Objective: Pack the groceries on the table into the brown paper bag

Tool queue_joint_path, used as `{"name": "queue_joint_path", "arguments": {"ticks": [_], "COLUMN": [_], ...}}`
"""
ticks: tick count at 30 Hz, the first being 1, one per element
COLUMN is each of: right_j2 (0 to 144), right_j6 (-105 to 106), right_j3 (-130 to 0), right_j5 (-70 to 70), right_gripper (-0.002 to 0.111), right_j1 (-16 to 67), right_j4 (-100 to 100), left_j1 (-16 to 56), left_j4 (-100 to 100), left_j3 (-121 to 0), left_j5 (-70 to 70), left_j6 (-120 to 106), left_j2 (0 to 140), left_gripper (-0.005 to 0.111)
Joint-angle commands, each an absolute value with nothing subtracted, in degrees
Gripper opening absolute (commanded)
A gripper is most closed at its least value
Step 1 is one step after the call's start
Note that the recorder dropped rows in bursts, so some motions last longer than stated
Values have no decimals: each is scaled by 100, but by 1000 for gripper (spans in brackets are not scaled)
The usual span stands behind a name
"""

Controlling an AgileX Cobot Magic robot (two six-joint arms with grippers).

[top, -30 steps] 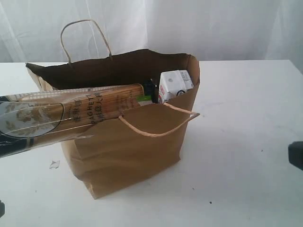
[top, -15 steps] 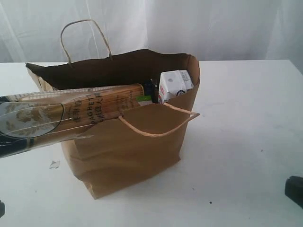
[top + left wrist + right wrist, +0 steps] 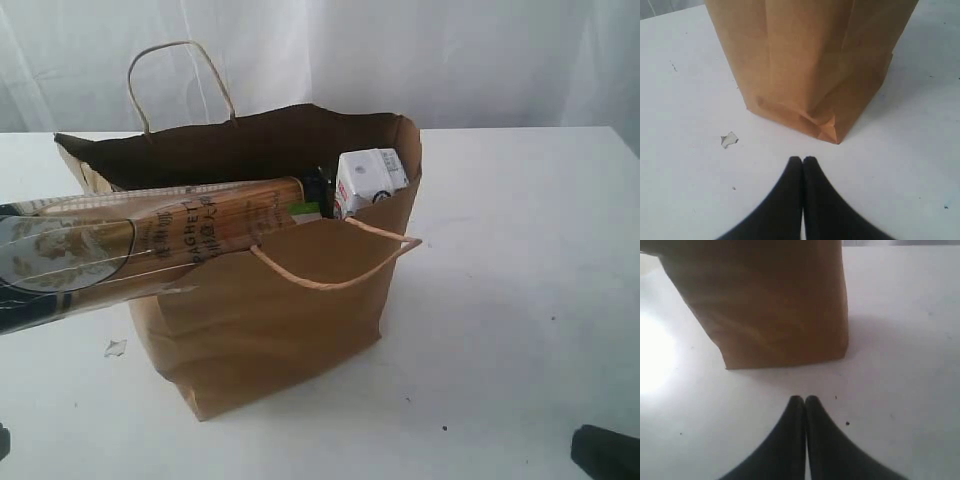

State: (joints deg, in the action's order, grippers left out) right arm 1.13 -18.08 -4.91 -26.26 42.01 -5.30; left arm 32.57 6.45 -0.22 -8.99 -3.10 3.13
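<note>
The only legible print is on the spaghetti pack (image 3: 150, 245), which lies across the rim of the brown paper bag (image 3: 280, 320). Dark capitals run along its tan label and read "PAGHET"; the ends of the word cannot be made out. Beside that line runs a row of dark Chinese characters, too blurred to tell apart. The small white-blue carton (image 3: 370, 178) standing in the bag carries small red and dark markings, too small to read.
</note>
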Motion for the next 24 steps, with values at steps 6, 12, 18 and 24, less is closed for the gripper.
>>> {"name": "queue_joint_path", "arguments": {"ticks": [6,12,18,24], "right_j2": [0,0,0,0], "right_j6": [-1847,-1837,-1837,-1837], "right_j3": [0,0,0,0], "right_j5": [-2506,-1988,-1988,-1988], "right_gripper": [0,0,0,0], "right_j1": [3125,2676,2665,2578], "right_j4": [153,87,-278,-605], "left_j1": [3274,3274,3274,3274], "left_j4": [678,678,678,678], "left_j3": [0,0,0,0], "left_j5": [-898,-898,-898,-898], "left_j6": [-282,-282,-282,-282], "left_j2": [266,266,266,266], "left_gripper": [0,0,0,0]}}
